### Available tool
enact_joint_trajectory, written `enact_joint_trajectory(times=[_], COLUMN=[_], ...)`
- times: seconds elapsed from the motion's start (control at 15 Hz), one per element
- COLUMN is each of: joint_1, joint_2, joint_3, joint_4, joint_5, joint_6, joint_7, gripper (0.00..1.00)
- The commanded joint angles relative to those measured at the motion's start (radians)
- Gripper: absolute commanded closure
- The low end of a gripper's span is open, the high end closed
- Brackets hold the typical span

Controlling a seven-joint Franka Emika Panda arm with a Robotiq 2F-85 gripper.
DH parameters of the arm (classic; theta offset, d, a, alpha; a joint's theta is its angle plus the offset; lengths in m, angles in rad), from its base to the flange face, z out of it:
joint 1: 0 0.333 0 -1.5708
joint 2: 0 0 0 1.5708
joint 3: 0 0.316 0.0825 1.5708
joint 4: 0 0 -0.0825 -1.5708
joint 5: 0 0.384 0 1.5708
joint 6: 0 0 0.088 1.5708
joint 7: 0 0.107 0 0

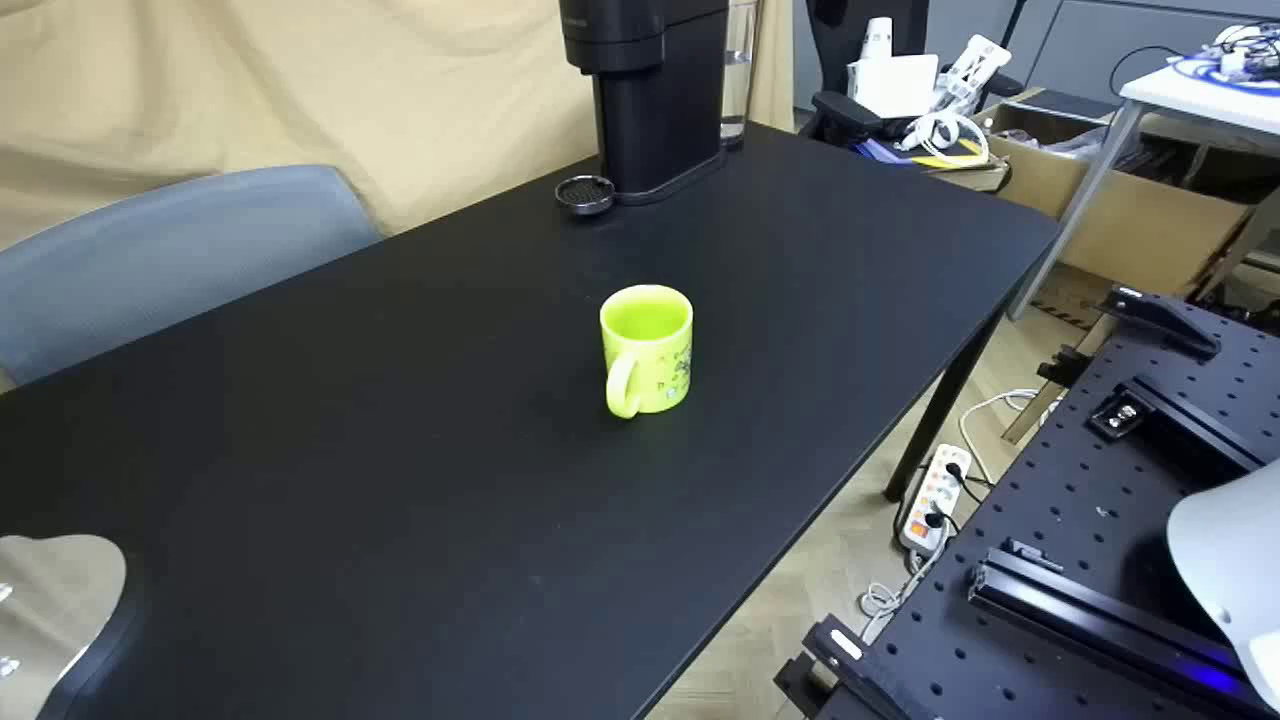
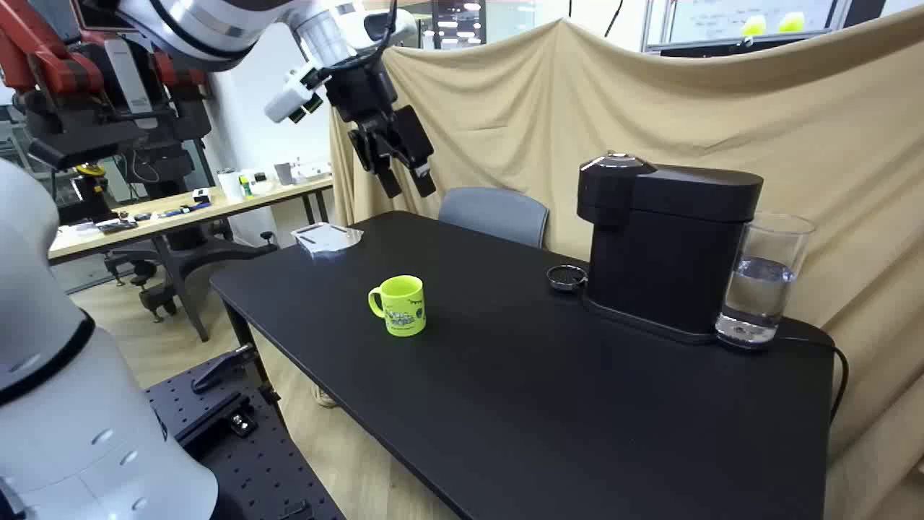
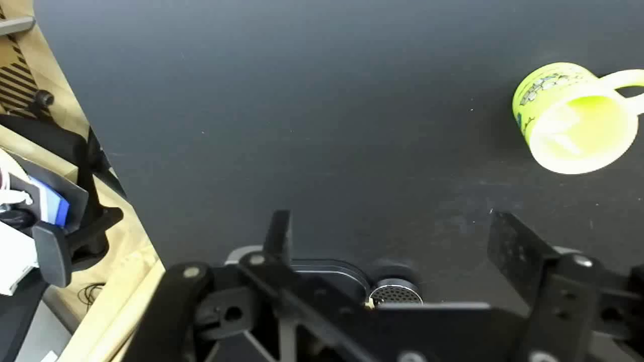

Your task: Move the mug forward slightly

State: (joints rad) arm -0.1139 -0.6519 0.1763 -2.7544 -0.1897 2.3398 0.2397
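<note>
The lime-green mug (image 1: pixel 655 375) stands upright on the black table (image 1: pixel 400 520). It also shows in an exterior view (image 2: pixel 406 309) with its handle to the left and a printed pattern on its side. In the wrist view the mug (image 3: pixel 571 120) is at the upper right, its handle cut by the right edge. My gripper (image 2: pixel 409 186) is above the table, apart from the mug. In the wrist view the gripper's fingers (image 3: pixel 390 217) are wide apart with nothing between them, and the mug lies beyond the right finger.
A black coffee machine (image 2: pixel 664 253) with a round drip tray (image 2: pixel 567 277) and a glass water tank (image 2: pixel 761 289) stands on the table. A clear plastic piece (image 2: pixel 328 238) lies at the table's end. A grey chair (image 2: pixel 494 214) is behind the table.
</note>
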Motion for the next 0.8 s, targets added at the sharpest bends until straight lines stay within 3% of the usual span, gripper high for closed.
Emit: enact_joint_trajectory(times=[0.0, 0.73], joint_1=[0.012, 0.034], joint_2=[0.002, 0.017], joint_3=[-0.012, -0.030], joint_4=[0.002, 0.006], joint_5=[-0.010, 0.013], joint_6=[-0.003, 0.006], joint_7=[0.007, -0.023], gripper=[0.00, 0.00])
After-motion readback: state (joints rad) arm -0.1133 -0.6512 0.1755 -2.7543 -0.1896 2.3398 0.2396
